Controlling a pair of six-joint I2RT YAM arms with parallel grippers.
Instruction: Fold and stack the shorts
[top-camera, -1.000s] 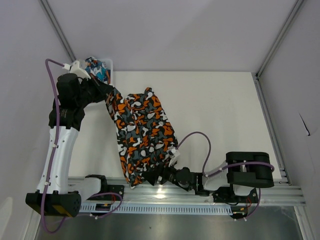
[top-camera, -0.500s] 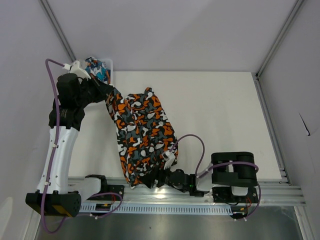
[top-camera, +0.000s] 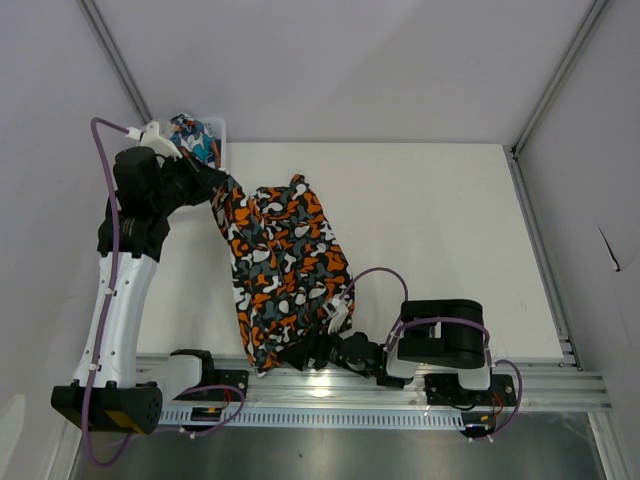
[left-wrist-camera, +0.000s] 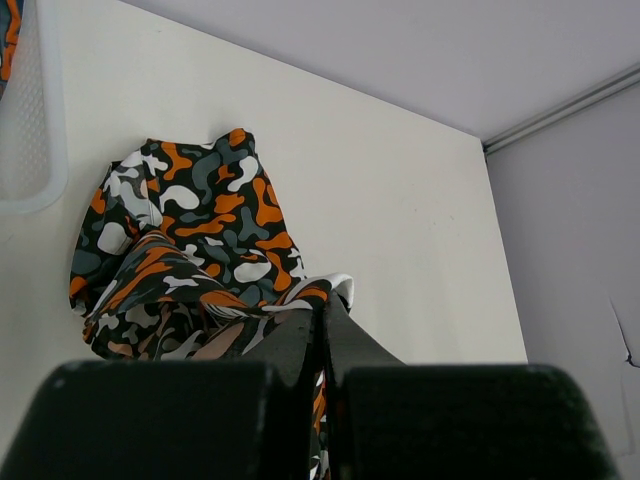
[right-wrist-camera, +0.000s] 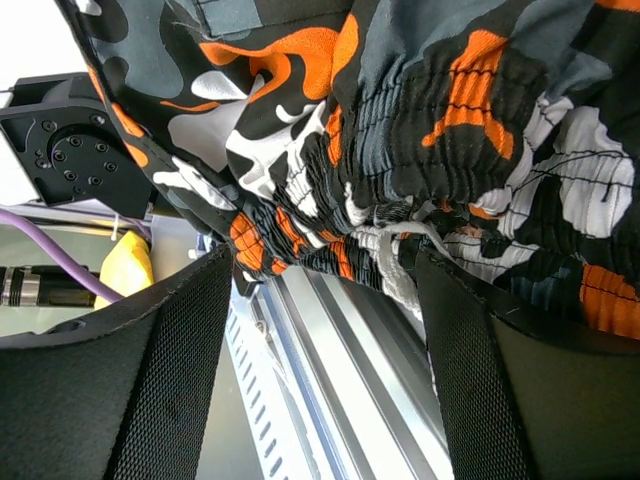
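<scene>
Since a second ago my right arm (top-camera: 440, 340) has folded in to the left, lowering its jaws a little at the near end of the camouflage shorts (top-camera: 285, 275); the left arm (top-camera: 130, 260) has stayed where it was.

The camouflage shorts lie lengthwise on the left half of the white surface (top-camera: 430, 220), running from near the far-left corner down to the near edge, where the waistband overhangs the rail. The left jaws are closed on the far-left corner of the fabric and hold it lifted off the surface. In the left wrist view the cloth (left-wrist-camera: 190, 215) hangs bunched from the closed tips.

The right jaws stand wide. In the right wrist view the two black mesh pads (right-wrist-camera: 150, 380) flank the gathered elastic waistband (right-wrist-camera: 420, 120), with a gap showing beside the left pad.

The teal-blue shorts (top-camera: 195, 138) sit in the white mesh basket (top-camera: 222, 135) at the far-left corner, behind the left arm.

Plain pale grey walls (top-camera: 330, 60) enclose the surface, with aluminium posts (top-camera: 560, 75) in the far corners. A small dark mark (top-camera: 608, 250) shows on the right wall. A purple cable (top-camera: 385, 275) loops over the surface from the right arm.
</scene>
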